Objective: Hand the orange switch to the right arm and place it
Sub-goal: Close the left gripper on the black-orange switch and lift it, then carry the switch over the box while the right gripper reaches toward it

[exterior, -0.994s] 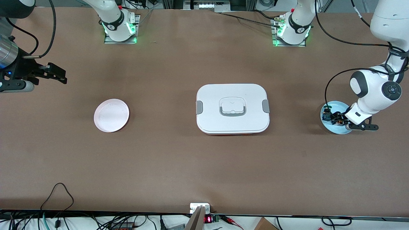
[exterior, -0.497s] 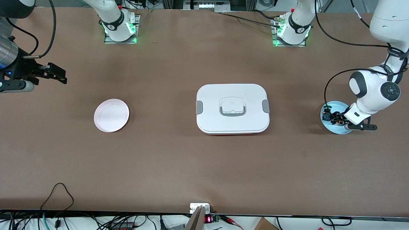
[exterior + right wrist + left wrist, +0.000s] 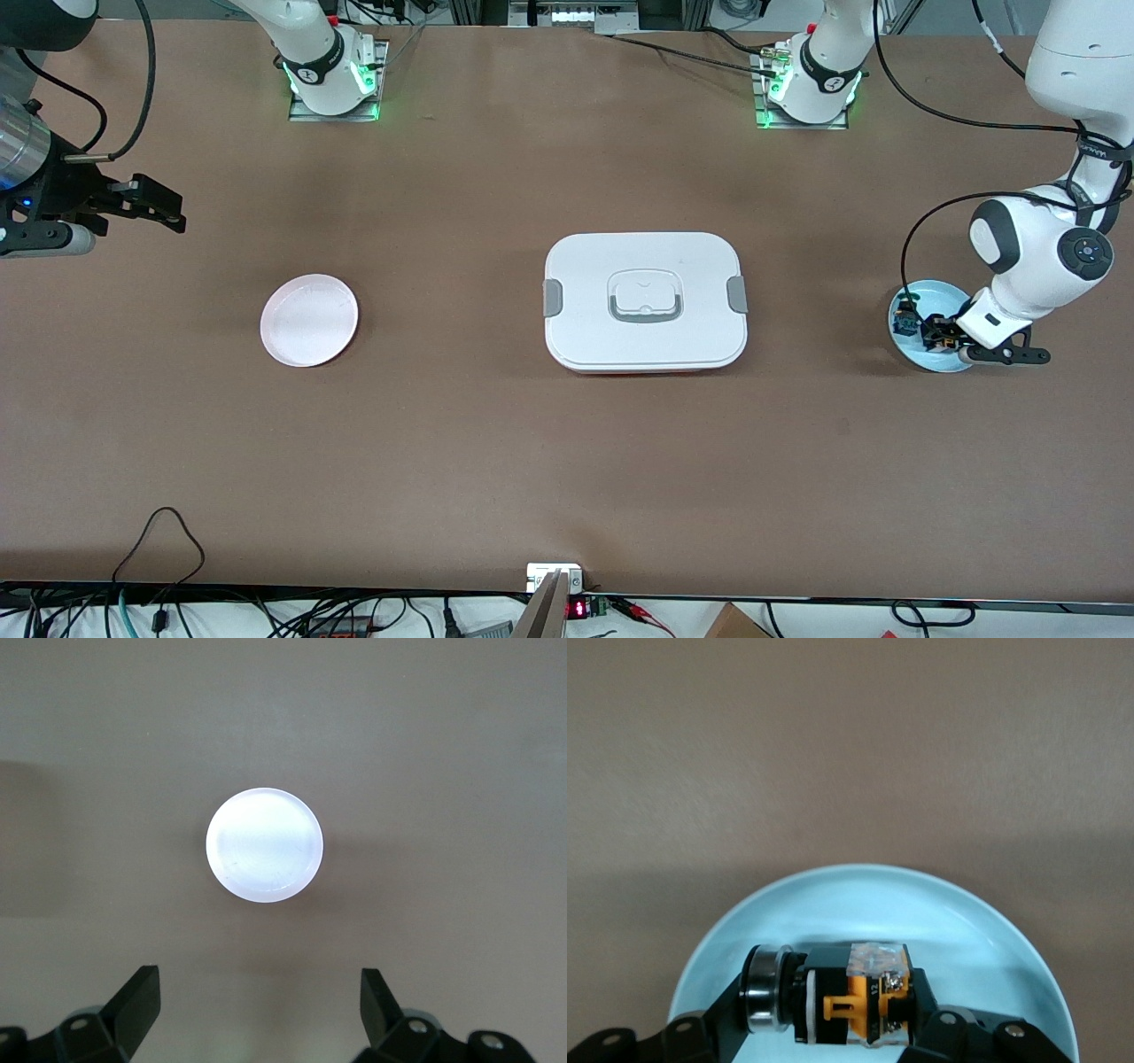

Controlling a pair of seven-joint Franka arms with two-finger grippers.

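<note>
Orange switch (image 3: 850, 1005) in left gripper (image 3: 833, 1036) — blue-green part (image 3: 904, 319) beside.

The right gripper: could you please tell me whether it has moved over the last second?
No. The right gripper, open, waits in the same spot relative to the pink plate, up over the table's right-arm end.

A robotics laboratory is indicated. Two arm bases (image 3: 335, 78) are bolted on metal plates to a brown table (image 3: 567, 461), and loose cables (image 3: 159, 540) and a small red-digit display (image 3: 577, 609) are seen along its edge.
</note>
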